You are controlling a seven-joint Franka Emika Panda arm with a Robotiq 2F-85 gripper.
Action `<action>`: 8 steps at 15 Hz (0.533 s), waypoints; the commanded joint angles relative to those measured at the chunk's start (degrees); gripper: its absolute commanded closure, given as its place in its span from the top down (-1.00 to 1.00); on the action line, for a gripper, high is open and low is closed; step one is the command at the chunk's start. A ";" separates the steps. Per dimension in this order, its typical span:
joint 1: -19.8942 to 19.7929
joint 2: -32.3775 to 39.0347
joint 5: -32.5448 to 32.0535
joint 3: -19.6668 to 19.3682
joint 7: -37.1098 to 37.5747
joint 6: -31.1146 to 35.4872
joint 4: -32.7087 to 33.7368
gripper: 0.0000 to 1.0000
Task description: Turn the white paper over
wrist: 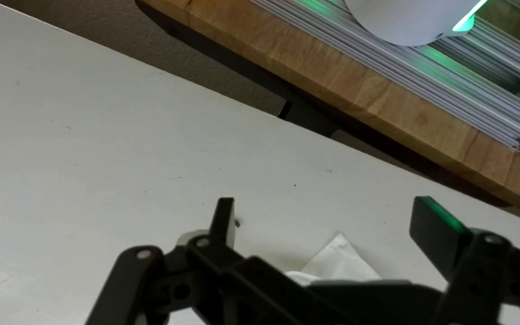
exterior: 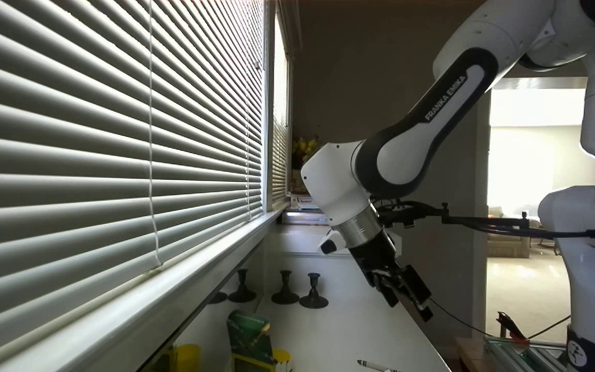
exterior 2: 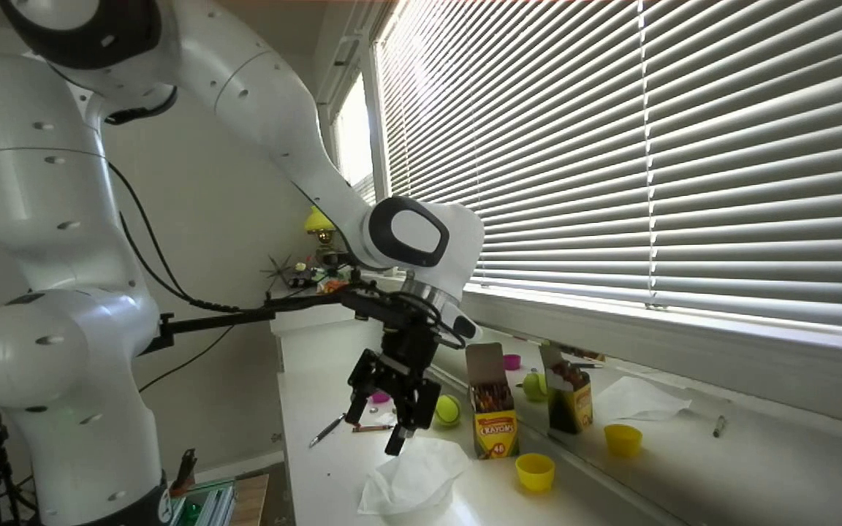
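Observation:
The white paper [exterior 2: 421, 475] lies creased on the white tabletop [exterior 2: 319, 482] in an exterior view. In the wrist view, a pointed corner of the paper [wrist: 342, 262] and a curled edge show just above the gripper's dark body, which hides the rest. My gripper [exterior 2: 375, 431] is above the table, near the paper's far edge in that exterior view. It also shows tilted downward in an exterior view [exterior: 408, 306], where the paper is out of view. In the wrist view, the fingers of the gripper [wrist: 323, 210] are wide apart with nothing between them.
A crayon box [exterior 2: 495, 435], yellow cup [exterior 2: 536, 472] and tennis ball [exterior 2: 447, 410] stand beside the paper. A pen [exterior 2: 327, 431] and crayon [exterior 2: 373, 428] lie near the gripper. Dark candle holders [exterior: 313, 297] stand farther along. A mirror strip and window blinds [exterior: 96, 155] border the table.

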 commanded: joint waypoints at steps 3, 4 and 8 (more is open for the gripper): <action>-2.53 8.58 4.84 0.20 -12.79 0.60 3.94 1.00; -2.83 9.49 5.45 0.44 -13.41 0.55 4.59 1.00; -3.60 9.95 7.57 0.84 -9.88 7.50 4.80 1.00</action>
